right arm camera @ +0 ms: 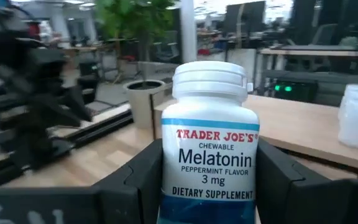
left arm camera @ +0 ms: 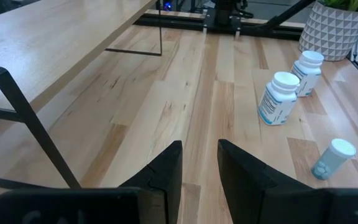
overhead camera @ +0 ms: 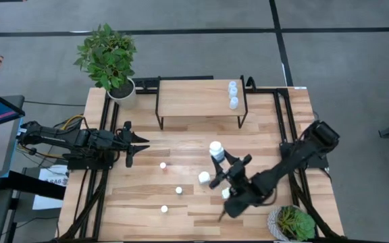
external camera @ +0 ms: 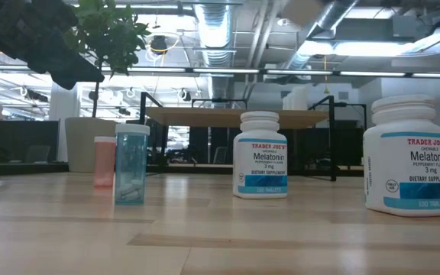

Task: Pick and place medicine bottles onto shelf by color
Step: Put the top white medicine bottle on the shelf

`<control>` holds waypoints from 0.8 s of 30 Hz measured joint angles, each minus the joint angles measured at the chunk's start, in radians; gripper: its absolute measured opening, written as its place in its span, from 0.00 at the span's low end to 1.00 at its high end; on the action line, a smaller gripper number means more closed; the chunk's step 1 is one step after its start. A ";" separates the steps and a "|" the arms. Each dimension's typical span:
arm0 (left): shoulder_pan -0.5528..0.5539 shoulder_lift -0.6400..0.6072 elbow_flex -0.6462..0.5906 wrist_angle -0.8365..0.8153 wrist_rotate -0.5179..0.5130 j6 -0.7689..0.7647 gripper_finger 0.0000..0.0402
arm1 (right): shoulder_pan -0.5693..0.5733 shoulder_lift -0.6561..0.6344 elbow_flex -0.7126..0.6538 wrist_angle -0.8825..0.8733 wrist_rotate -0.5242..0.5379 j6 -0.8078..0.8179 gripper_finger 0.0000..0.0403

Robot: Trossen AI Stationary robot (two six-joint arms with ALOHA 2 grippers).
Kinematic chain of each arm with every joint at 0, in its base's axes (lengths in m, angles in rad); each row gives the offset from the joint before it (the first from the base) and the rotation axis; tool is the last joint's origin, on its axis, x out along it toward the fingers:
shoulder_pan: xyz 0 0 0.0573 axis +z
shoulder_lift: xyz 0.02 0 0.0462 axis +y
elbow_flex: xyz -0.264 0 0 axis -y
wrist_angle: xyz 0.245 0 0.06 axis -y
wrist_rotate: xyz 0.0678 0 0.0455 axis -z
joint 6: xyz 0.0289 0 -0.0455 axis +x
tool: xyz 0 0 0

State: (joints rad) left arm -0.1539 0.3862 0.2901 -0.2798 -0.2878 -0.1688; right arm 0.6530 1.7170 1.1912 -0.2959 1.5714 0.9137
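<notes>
My right gripper (overhead camera: 220, 160) is shut on a white Melatonin bottle (right arm camera: 209, 149), held over the table's middle just in front of the shelf (overhead camera: 201, 100). Three pale bottles (overhead camera: 233, 94) stand on the shelf's right end. On the table stand two white bottles (overhead camera: 204, 178) (overhead camera: 226, 193) and three smaller ones (overhead camera: 163, 165) (overhead camera: 178, 190) (overhead camera: 164, 209). The low view shows a pinkish bottle (external camera: 104, 162), a pale blue one (external camera: 131, 163) and two white ones (external camera: 260, 155) upright. My left gripper (left arm camera: 199, 165) waits open at the table's left with nothing between its fingers. My right gripper pinches the white bottle by the two sides of its labelled body (right arm camera: 166, 168), below the cap, between its two fingers (right arm camera: 143, 177). The fingers lie level, coming from the table's near right and pointing toward the far left. The bottle stands upright in the hold, clear of the table.
A potted plant (overhead camera: 110, 61) stands at the far left corner beside the shelf, another (overhead camera: 292, 223) at the near right corner. Black frame rails (overhead camera: 282, 128) run along both sides of the table. Bare wood lies between the left gripper and the loose bottles.
</notes>
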 joint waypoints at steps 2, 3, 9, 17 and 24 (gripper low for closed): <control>0.000 0.000 0.000 0.000 0.000 0.000 0.22 | -0.032 0.029 -0.001 0.000 0.000 0.034 0.47; 0.000 0.000 0.000 0.000 0.000 0.000 0.22 | -0.050 0.041 0.000 0.007 0.000 0.048 0.47; 0.000 0.000 0.000 0.000 0.000 0.000 0.22 | -0.152 0.084 0.000 0.023 0.000 0.060 0.49; 0.000 0.000 0.000 -0.002 0.000 0.014 0.22 | -0.298 0.088 0.000 0.026 0.000 0.050 0.47; 0.000 0.000 0.000 -0.002 0.000 0.034 0.22 | -0.387 0.088 0.000 0.051 0.000 0.046 0.49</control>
State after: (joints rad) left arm -0.1537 0.3862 0.2897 -0.2817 -0.2874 -0.1352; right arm 0.2658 1.8050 1.1915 -0.2451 1.5715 0.9600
